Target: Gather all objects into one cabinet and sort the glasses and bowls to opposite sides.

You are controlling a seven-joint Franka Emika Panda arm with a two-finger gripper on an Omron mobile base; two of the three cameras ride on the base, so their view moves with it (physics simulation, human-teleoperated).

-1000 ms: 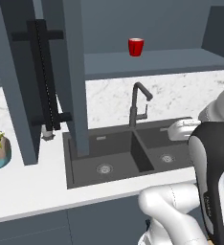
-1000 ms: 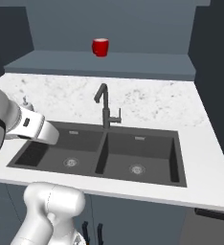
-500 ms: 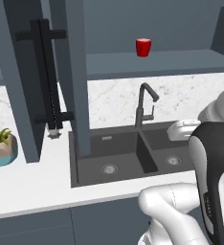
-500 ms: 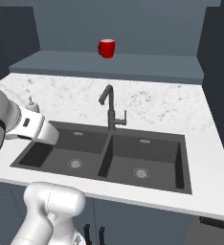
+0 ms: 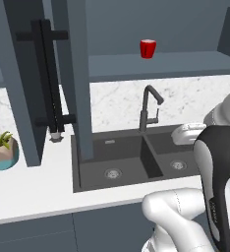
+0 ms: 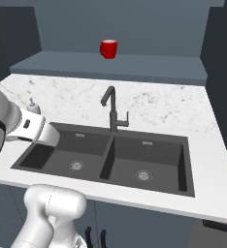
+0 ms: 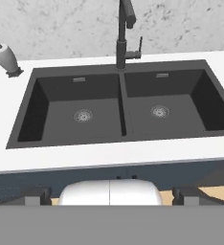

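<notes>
The small red cup (image 5: pixel 147 48) (image 6: pixel 108 49) stands upright on the wide shelf of the open slate-blue wall cabinet (image 5: pixel 166 66) (image 6: pixel 110 68), above the sink. Well below the shelf, my gripper (image 7: pixel 111 196) is open with nothing between its fingers and looks down over the sink from the front of the counter. Its dark fingertips (image 7: pixel 37 196) show far apart at the bottom of the hand view. The bowl is out of view.
A dark double sink (image 5: pixel 131 160) (image 6: pixel 110 155) (image 7: pixel 118 103) with a black faucet (image 5: pixel 147 106) (image 6: pixel 113 109) is set in the white counter. A soap dispenser (image 7: pixel 4 57) stands at its left. The open cabinet door (image 5: pixel 80 78) hangs at left, with a plant pot (image 5: pixel 1 150) beyond it.
The whole scene has slid slightly to the right in both base views, so the camera has moved with the base. The red cup keeps its place on the shelf. The gripper stays open.
</notes>
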